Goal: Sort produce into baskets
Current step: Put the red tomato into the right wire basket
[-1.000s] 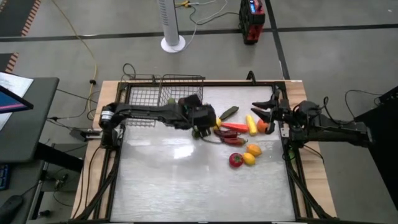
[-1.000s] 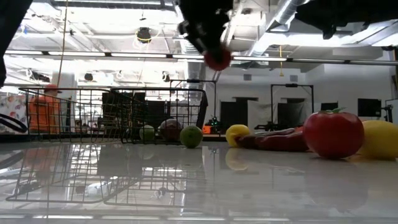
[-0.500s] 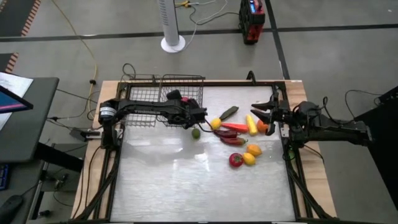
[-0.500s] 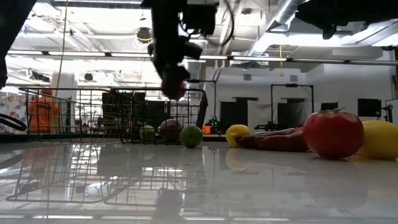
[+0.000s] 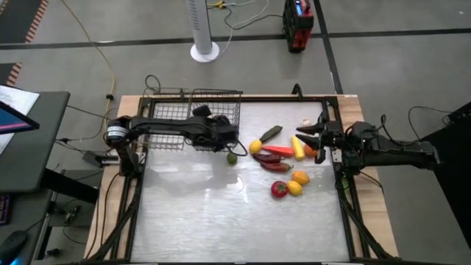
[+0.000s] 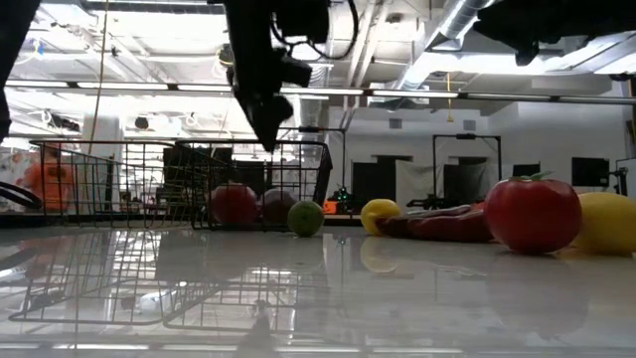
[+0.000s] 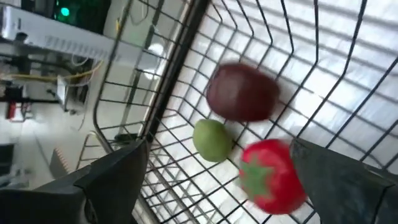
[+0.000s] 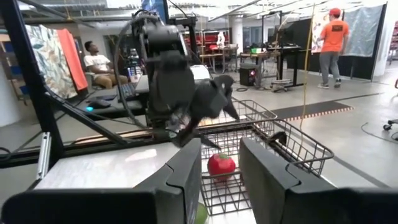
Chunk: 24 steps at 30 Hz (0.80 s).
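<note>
L gripper (image 5: 223, 135) spread over deeper basket (image 5: 234, 94), red tomato (image 7: 270, 177) inside; R gripper (image 5: 307, 135) spread (no legible writing).

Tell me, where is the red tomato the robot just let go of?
The red tomato lies inside the deeper basket, beside a green ball and a dark red one, under the open left gripper.

Bright ceiling lights are glaring off the glossy table (image 5: 221, 213), mirroring the deeper basket (image 6: 248, 179) in the low view. The red tomato (image 7: 272, 177) is blurring, perhaps from motion; near fingers are looking soft.
</note>
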{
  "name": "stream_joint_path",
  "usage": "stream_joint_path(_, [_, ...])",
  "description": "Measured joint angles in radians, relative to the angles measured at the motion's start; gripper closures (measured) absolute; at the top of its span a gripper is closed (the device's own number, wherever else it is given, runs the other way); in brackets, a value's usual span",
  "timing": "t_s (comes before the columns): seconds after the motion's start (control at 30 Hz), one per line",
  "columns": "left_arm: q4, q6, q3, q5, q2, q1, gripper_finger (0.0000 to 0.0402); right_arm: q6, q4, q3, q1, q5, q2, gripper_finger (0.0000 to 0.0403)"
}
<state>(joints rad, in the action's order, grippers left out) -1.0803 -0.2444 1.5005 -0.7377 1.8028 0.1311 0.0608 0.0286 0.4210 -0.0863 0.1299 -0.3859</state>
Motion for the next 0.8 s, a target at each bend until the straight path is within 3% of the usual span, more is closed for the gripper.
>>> stream_joint_path(0.27, [0.203, 0.078, -0.033, 0.074, -0.139, -0.035, 0.0019, 0.03, -0.026, 0.0, 0.001, 0.002, 0.0, 0.0264])
stream_joint_path(0.53, [0.626, 0.1, -0.319, 0.28, -0.322, -0.111, 0.0019, 0.059, -0.069, 0.0, 0.001, 0.002, 0.008, 0.0264])
stream_joint_path(0.63, [0.704, 0.053, -0.395, 0.267, -0.342, -0.173, 0.0019, 0.065, -0.069, 0.0, 0.0, 0.003, 0.007, 0.0264])
stream_joint_path(0.8, [0.767, -0.077, -0.452, 0.148, -0.298, -0.312, 0.0031, 0.071, -0.071, 0.0, 0.0, 0.003, -0.001, 0.0264])
